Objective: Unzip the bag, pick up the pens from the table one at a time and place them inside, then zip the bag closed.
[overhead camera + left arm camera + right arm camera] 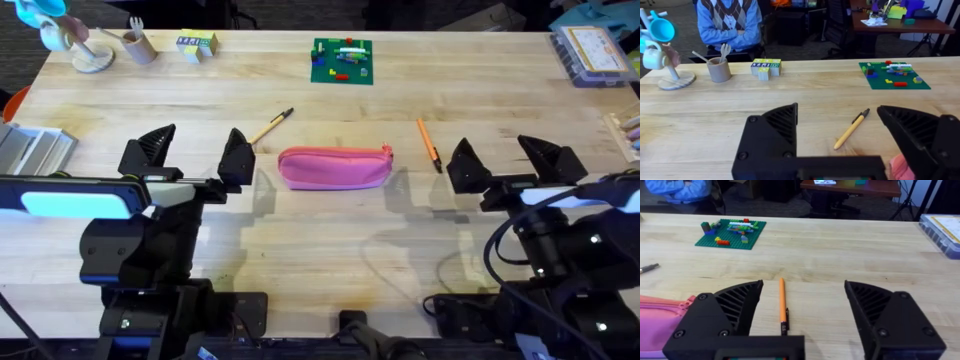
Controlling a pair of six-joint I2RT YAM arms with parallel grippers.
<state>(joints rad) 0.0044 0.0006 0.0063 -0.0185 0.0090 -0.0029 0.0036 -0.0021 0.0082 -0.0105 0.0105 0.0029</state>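
Observation:
The pink bag (334, 167) lies flat on the light-wood table (330, 110), zipper shut, midway between both arms. A tan pen (271, 126) with a black end rests just behind its left end; the left wrist view shows the same pen (852, 129). An orange pen (429, 145) with a dark tip lies right of the bag, seen close as the orange pen (782, 304). My left gripper (195, 152) stands open left of the bag, holding nothing. My right gripper (508, 160) is open to the right of the orange pen. A corner of the bag (662, 315) shows beside the right gripper's finger.
A green board (342, 60) with coloured pieces sits at the back centre. A mug stand (85, 50), a cup with utensils (138, 45) and small blocks (196, 45) line the back left. A clear box (592, 55) is back right. A metal piece (35, 150) lies far left.

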